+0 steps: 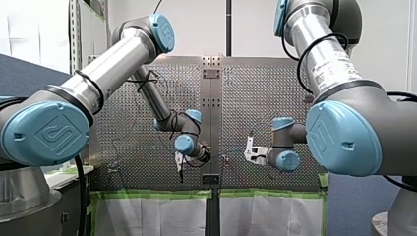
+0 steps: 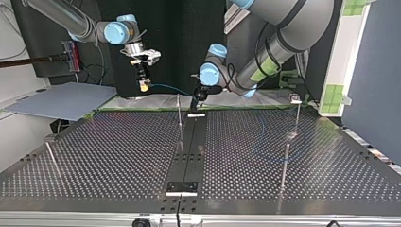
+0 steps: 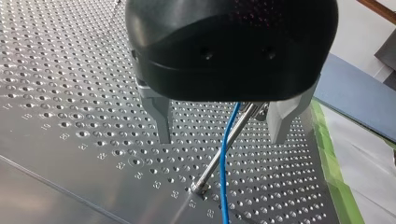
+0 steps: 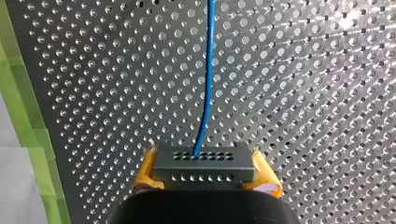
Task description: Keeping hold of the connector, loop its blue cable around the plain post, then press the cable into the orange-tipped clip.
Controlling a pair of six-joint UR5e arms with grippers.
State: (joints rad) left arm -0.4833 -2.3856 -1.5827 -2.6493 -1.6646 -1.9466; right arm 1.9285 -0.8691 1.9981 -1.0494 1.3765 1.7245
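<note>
Right gripper (image 4: 204,176) pinches connector (image 4: 203,161) between yellow pads (image 4: 147,171), above table (image 4: 93,93) | blue cable (image 4: 208,70) runs out of connector's face, away over table | left gripper (image 3: 222,135): metal fingers (image 3: 161,119) spread, post (image 3: 208,173) and cable between them, cable just beside post.

Small engraved numbers run in a row across the silver perforated metal desk (image 3: 70,93), reaching 27 and 28 just beside the blue cable (image 3: 225,177). At the front view's lower left, the blue round joint cap (image 1: 46,132) bears an embossed logo. The white label (image 1: 334,66) on the silver arm tube at upper right is too small to read.
</note>
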